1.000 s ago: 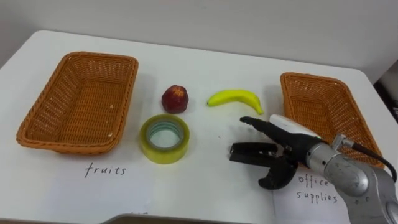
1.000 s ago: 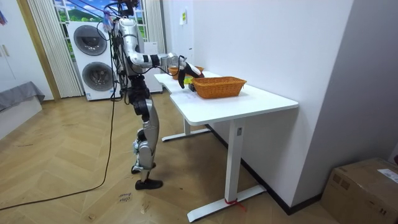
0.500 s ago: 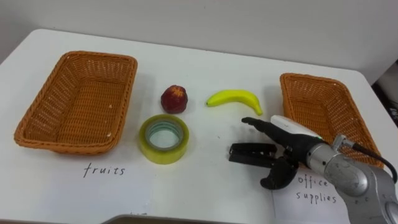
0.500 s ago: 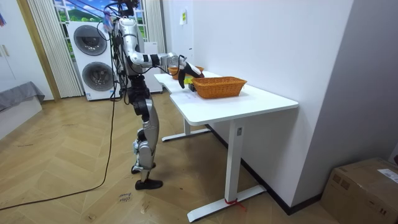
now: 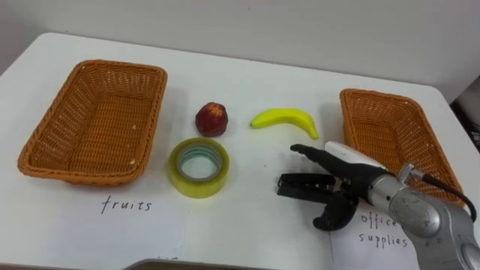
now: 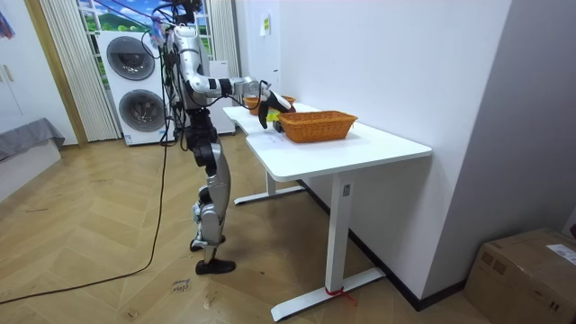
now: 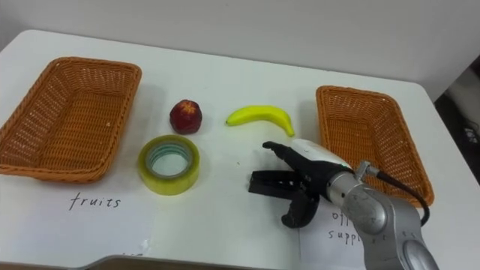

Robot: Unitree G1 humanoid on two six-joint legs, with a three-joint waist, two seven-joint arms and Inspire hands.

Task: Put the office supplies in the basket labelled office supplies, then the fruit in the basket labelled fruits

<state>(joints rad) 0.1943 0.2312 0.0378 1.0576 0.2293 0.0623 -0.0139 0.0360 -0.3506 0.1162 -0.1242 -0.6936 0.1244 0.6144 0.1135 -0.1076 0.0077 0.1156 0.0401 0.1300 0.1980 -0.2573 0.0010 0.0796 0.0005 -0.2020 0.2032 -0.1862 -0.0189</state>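
Loosely spread and empty, the right hand (image 5: 330, 187) hovers around the black stapler, near the banana (image 5: 285, 119) and the right basket (image 5: 347, 114) rim.

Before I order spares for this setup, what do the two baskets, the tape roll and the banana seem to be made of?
Left basket and right basket: woven wicker or rattan, orange-brown with a slight sheen; the weave shows plainly.
Tape roll: translucent yellowish plastic film, glossy, wound on a pale core, possibly card.
Banana: smooth and evenly yellow; real or plastic, I cannot tell.
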